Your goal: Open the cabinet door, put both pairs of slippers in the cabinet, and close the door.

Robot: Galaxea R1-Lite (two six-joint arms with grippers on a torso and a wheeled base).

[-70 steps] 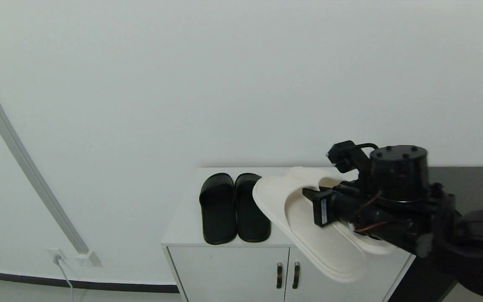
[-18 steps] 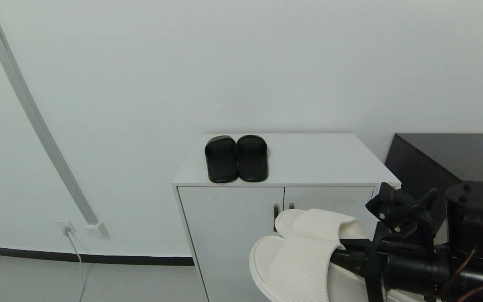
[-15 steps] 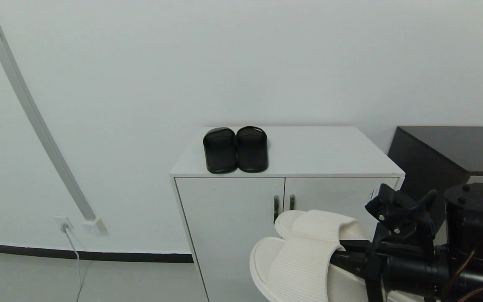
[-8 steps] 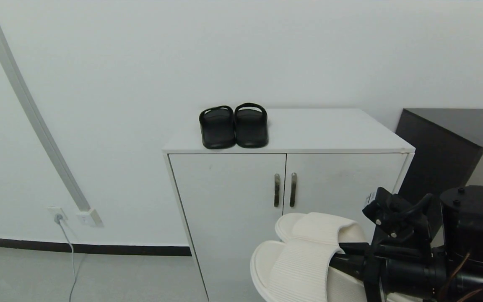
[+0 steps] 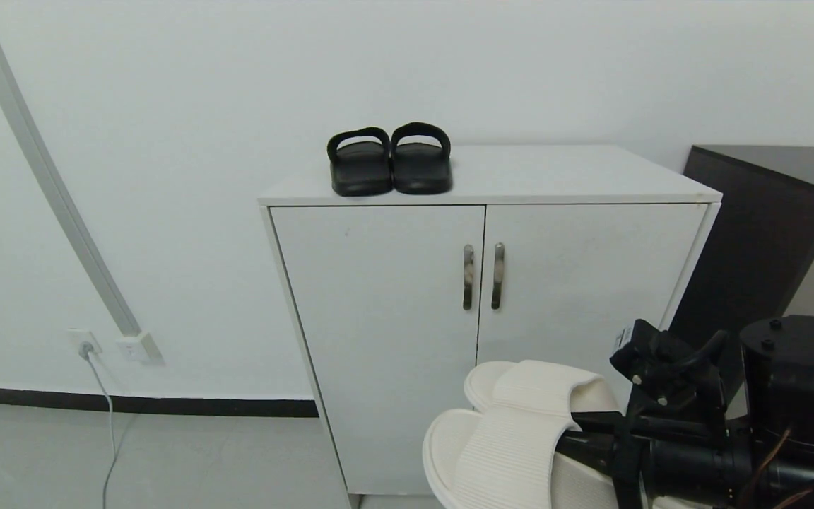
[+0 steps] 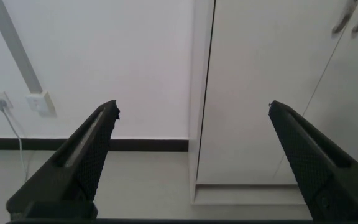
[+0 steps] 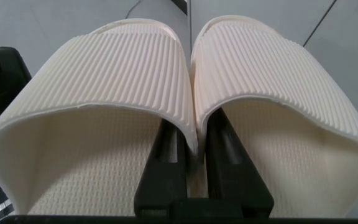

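Observation:
A white cabinet (image 5: 379,318) stands against the wall with both doors shut and two metal handles (image 5: 481,277) side by side at the middle. On its top, left of centre, sits a pair of black slippers (image 5: 389,159). My right gripper (image 5: 580,433) is low in front of the right door, shut on a pair of white slippers (image 5: 513,438). In the right wrist view the right gripper (image 7: 194,149) pinches the inner edges of the two white slippers (image 7: 123,74) together. My left gripper (image 6: 192,107) is open, holds nothing, and faces the cabinet's left door (image 6: 260,93).
A dark piece of furniture (image 5: 760,233) stands right of the cabinet. On the wall to the left are a slanting grey conduit (image 5: 46,184) and a socket (image 5: 85,346) with a cable hanging to the grey floor (image 5: 131,459).
The head camera has sunk, so the cabinet front now shows in full. The right gripper, up at the cabinet top 4.7 s ago, now holds the white slippers low before the doors.

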